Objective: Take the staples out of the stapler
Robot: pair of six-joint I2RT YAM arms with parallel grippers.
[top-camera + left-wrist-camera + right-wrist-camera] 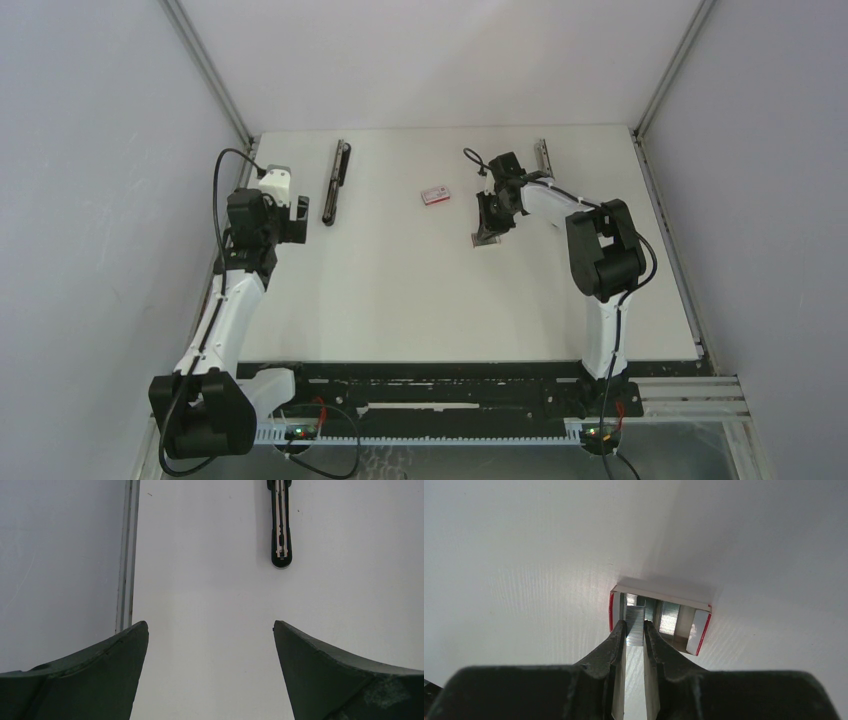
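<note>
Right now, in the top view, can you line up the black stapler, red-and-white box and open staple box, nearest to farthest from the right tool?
1. Open staple box, right under the right tool holding staples.
2. Red-and-white box, back and left.
3. Black stapler, far left.

The staples (636, 626) gleam as ribbed metal; the open box (659, 592) is matt card, the table (514, 570) matt.

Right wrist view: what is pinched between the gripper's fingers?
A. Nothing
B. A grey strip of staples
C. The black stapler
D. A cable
B: a grey strip of staples sits clamped in the right gripper, just over the open red-edged box that holds more staples.
</note>
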